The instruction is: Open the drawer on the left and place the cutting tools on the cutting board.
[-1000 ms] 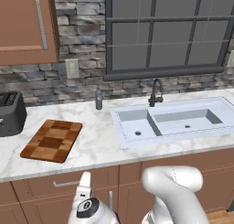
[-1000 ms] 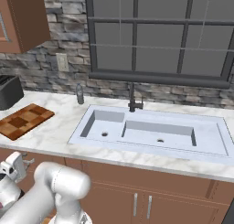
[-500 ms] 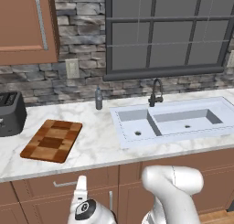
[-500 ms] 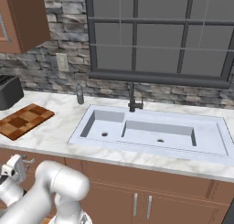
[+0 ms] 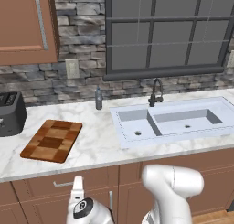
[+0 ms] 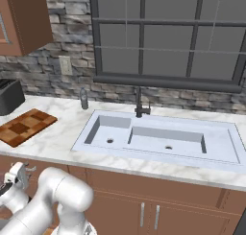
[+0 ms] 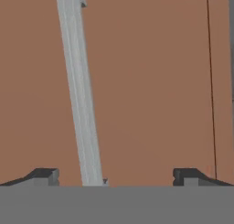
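The reddish-brown drawer sits below the counter at the left, its front flush with the cabinets. Its silver bar handle runs slanted through the hand view, handle, across the drawer front. My gripper is open, with one dark fingertip on each side of the bar and close to the front. From the base views the gripper is low, right at the drawer. The checkered cutting board lies bare on the counter above. The cutting tools are hidden.
A black toaster stands left of the board. A small bottle stands by the wall, and the sink with its dark faucet lies to the right. An upper cabinet hangs above the toaster.
My hand has crept a little to the left, closer to the drawer handle. The drawer and board have not moved.
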You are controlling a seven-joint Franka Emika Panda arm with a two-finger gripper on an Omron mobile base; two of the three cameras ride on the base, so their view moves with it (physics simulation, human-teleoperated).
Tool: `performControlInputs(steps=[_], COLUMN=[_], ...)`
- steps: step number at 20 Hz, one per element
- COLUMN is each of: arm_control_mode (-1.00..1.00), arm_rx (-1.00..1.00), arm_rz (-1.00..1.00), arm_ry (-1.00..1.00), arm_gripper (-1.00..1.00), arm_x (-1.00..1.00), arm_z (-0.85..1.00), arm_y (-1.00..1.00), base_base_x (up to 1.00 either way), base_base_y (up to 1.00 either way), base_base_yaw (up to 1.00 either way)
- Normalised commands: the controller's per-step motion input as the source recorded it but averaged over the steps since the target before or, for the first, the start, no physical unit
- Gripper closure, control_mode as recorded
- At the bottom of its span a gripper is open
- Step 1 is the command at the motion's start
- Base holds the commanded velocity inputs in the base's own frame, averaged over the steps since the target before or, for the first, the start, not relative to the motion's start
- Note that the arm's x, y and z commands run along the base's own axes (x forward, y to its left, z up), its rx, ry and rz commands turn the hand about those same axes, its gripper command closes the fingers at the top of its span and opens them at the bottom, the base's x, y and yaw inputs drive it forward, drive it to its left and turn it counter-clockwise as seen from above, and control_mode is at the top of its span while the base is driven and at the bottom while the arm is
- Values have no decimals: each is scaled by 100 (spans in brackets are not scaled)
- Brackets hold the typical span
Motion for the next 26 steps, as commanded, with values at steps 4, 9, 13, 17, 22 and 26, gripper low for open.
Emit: performControlInputs(steps=[4,9,13,17,22,26], arm_control_mode=[-100,-100,-100,-100,-100,-100], arm_rx=[0,0,0,0,0,0], arm_rz=[5,5,5,5,4,4], arm_ry=[0,0,0,0,0,0], arm_gripper=[-100,-100,-100,100,100,100], arm_x=[29,28,29,28,22,3], arm_z=[-29,-30,-31,-26,-13,-1], arm_y=[20,18,21,22,25,24], base_base_x=[0,0,0,0,0,0], base_base_y=[0,0,0,0,0,0], base_base_yaw=[0,0,0,0,0,0])
